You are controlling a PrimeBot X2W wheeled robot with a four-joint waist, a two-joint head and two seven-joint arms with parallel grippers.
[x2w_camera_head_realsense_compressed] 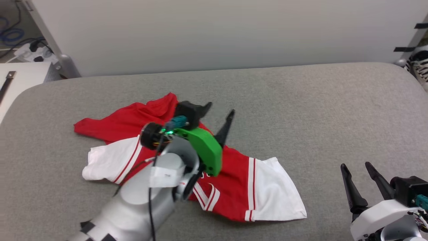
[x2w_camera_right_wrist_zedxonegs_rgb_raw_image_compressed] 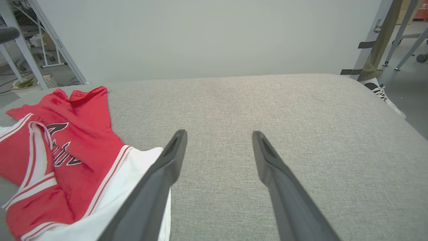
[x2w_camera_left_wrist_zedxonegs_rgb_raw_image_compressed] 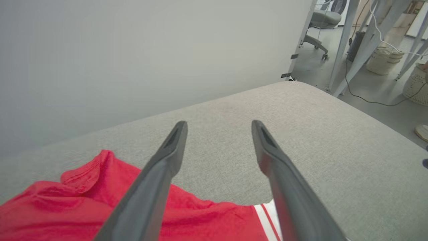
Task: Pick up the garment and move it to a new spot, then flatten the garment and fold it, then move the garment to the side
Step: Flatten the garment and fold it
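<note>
The garment [x2w_camera_head_realsense_compressed: 234,187], a red jersey with white sleeves and striped trim, lies crumpled on the grey table [x2w_camera_head_realsense_compressed: 301,110], left of centre. My left gripper [x2w_camera_head_realsense_compressed: 220,112] hovers over its upper middle, open, with nothing between the fingers. In the left wrist view the garment [x2w_camera_left_wrist_zedxonegs_rgb_raw_image_compressed: 67,207] spreads below the open left gripper [x2w_camera_left_wrist_zedxonegs_rgb_raw_image_compressed: 219,129], whose tips point past the cloth at bare table. My right gripper [x2w_camera_head_realsense_compressed: 356,167] stands open at the lower right, apart from the cloth. The right wrist view has the garment [x2w_camera_right_wrist_zedxonegs_rgb_raw_image_compressed: 77,147] to the left of the open right gripper [x2w_camera_right_wrist_zedxonegs_rgb_raw_image_compressed: 219,137], black lettering showing.
A pale wall [x2w_camera_head_realsense_compressed: 217,33] runs behind the table. A white surface [x2w_camera_head_realsense_compressed: 20,80] and cables sit at the far left. Metal frame legs [x2w_camera_left_wrist_zedxonegs_rgb_raw_image_compressed: 341,43], baskets [x2w_camera_left_wrist_zedxonegs_rgb_raw_image_compressed: 381,60] and a chair stand on the floor past the table's right end. A shoe [x2w_camera_right_wrist_zedxonegs_rgb_raw_image_compressed: 381,93] is on the floor.
</note>
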